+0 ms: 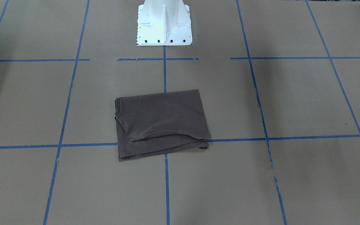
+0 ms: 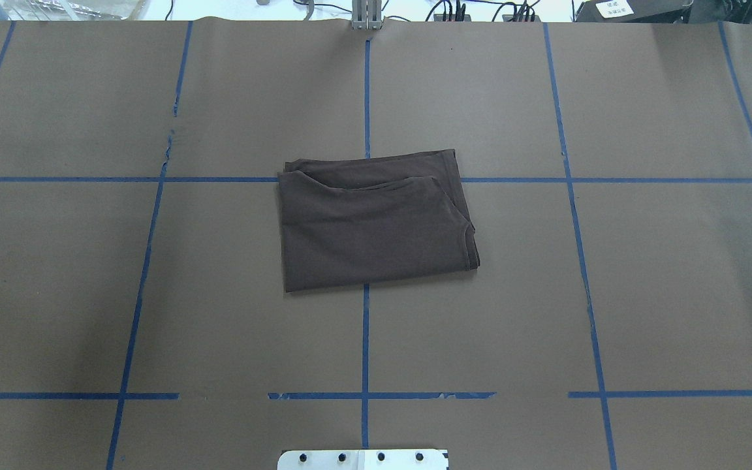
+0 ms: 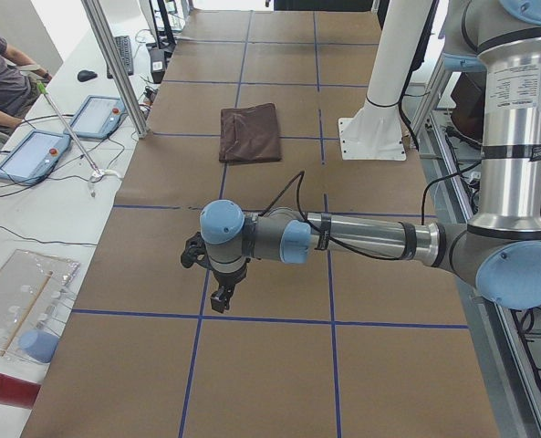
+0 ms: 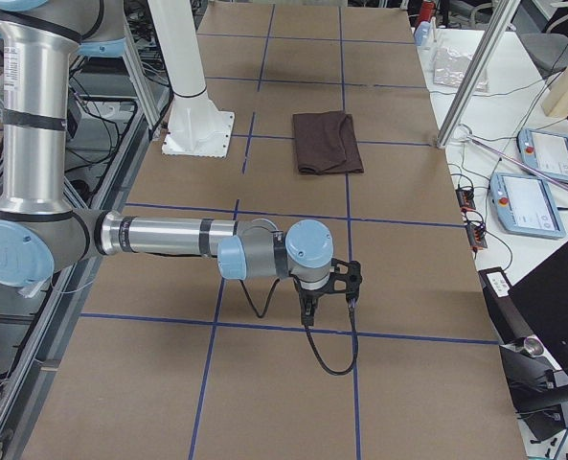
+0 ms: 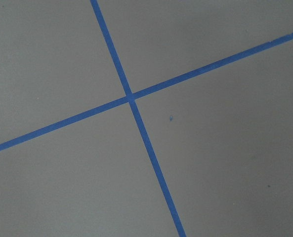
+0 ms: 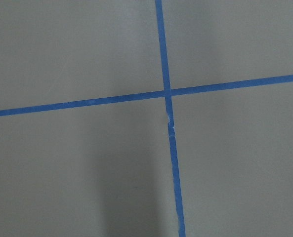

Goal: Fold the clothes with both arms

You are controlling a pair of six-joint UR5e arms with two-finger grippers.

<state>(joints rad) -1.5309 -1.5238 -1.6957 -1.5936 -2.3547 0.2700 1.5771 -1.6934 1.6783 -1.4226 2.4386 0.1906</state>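
T-shirt (image 2: 376, 225) folded flat on tabletop (image 2: 611, 294) — left hand (image 3: 223, 297), right hand (image 4: 308, 309) hover well apart from it; both are open.

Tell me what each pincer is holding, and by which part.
Nothing: the T-shirt lies folded and untouched; left pincer and right pincer hang far from it.

Even overhead light, soft shadows, sharp focus.
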